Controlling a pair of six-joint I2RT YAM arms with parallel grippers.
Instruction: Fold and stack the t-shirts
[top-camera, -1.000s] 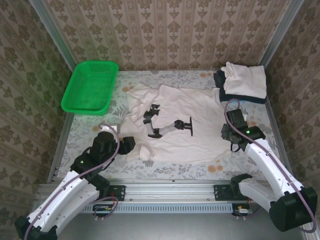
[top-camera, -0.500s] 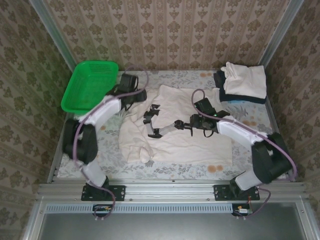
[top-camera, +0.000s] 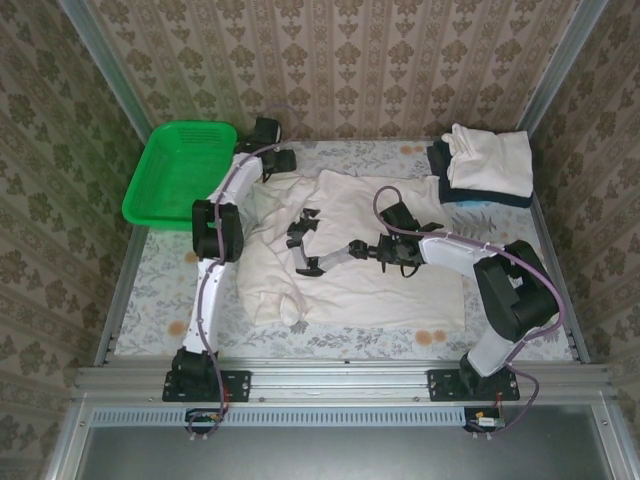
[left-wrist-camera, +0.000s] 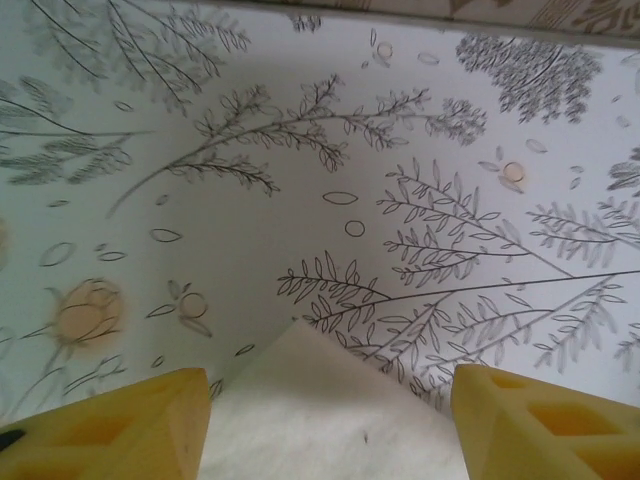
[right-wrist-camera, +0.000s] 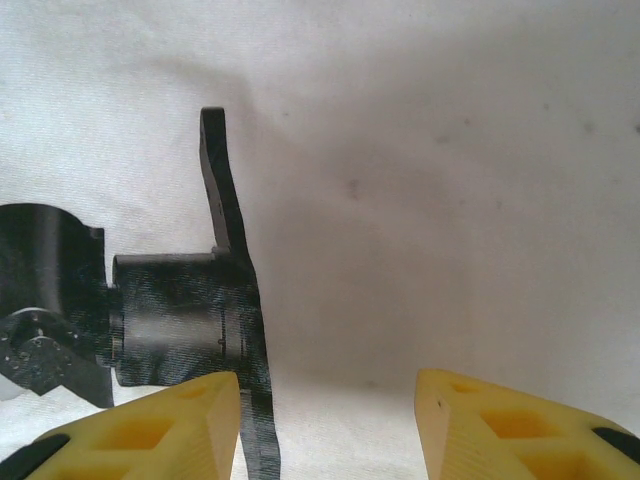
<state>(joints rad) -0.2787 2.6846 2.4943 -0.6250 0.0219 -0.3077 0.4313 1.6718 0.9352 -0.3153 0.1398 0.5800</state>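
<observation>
fold preparation judged. left gripper (left-wrist-camera: 335, 405) stood open over cream t-shirt (top-camera: 390, 290) corner, lower centre; right gripper (right-wrist-camera: 325, 425) likewise open. next needed: corner pinch.

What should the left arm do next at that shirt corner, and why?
Probably lower the left fingers and close them on the corner of the cream t-shirt: it sits between them, they stand open, and nothing is pinched yet.

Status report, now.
Left pincer open over cream t-shirt corner. Right pincer open beside black gadget print. T-shirt spread, unfolded. Gadget printed on it, not in the way.
</observation>
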